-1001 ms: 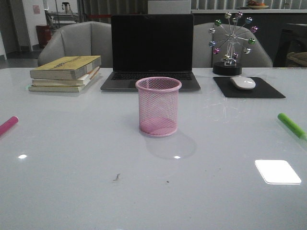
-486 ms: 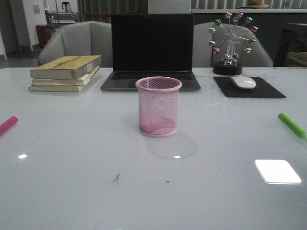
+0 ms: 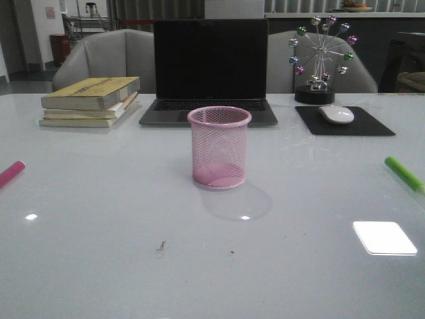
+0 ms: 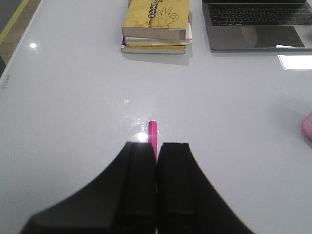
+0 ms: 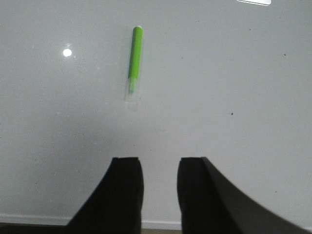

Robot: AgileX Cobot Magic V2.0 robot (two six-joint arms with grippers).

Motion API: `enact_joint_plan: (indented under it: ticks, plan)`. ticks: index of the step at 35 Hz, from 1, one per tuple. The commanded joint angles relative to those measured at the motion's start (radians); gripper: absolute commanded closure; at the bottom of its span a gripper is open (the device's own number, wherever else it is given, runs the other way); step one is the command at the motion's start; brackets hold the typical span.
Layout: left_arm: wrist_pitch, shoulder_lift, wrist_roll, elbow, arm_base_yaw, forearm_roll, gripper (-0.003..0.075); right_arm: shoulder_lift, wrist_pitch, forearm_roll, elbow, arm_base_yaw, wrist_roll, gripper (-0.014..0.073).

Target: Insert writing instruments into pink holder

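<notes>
Nothing is in the pink holder [image 3: 219,147] yet: it stands upright and empty near the middle of the table [image 3: 99,252], in front of the laptop [image 3: 210,70]. Both pens lie flat on the tabletop, well apart from the cup, the pink pen [image 3: 11,173] at the table's left edge and the green pen [image 3: 403,173] at its right edge. So the job looks to be at its very first step, the reach for a pen.

The left gripper [image 4: 156,161] hangs over the pink pen [image 4: 153,139] with its fingers pressed nearly together; the pen's near end runs out of sight under the fingertips, and I cannot tell whether they grip it. The right gripper [image 5: 160,170] has its fingers slightly apart and holds nothing; the green pen [image 5: 135,61] lies ahead of it, not touched.

Next, by my judgement, each arm must take its pen, lift it, turn it upright and lower it through the cup's rim.

The table is white, glossy and mirrors the ceiling lights. Along its far edge sit a stack of books [image 3: 91,101], a mouse [image 3: 337,114] on a black pad [image 3: 345,122] and a small wheel ornament [image 3: 321,61]. Grey armchairs [image 3: 106,56] stand behind.
</notes>
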Motion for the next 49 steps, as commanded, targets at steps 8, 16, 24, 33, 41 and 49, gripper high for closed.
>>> enact_joint_plan:
  ticks: [8, 16, 24, 33, 41, 49]
  plan:
    - [0.015, -0.007, -0.002, -0.034, 0.003, -0.013, 0.061, -0.002, -0.056, -0.019, -0.034, -0.004, -0.005, 0.0246]
    - [0.017, -0.007, -0.002, -0.034, 0.003, -0.026, 0.0457, -0.002, -0.055, -0.019, -0.034, -0.004, -0.005, 0.0246]
    - [0.012, -0.013, -0.002, -0.034, 0.003, -0.03, 0.0224, -0.002, -0.044, -0.019, -0.034, -0.004, -0.005, 0.0246]
    - [0.012, -0.013, -0.002, -0.034, 0.003, -0.03, 0.0221, -0.002, -0.042, -0.019, -0.034, -0.004, -0.005, 0.0248]
    - [0.012, -0.011, -0.002, -0.034, 0.003, -0.03, 0.022, -0.002, -0.047, -0.019, -0.034, -0.004, -0.005, 0.0251]
    - [0.012, -0.011, -0.002, -0.034, 0.003, -0.03, 0.0221, -0.002, -0.042, -0.019, -0.034, -0.004, -0.005, 0.0251]
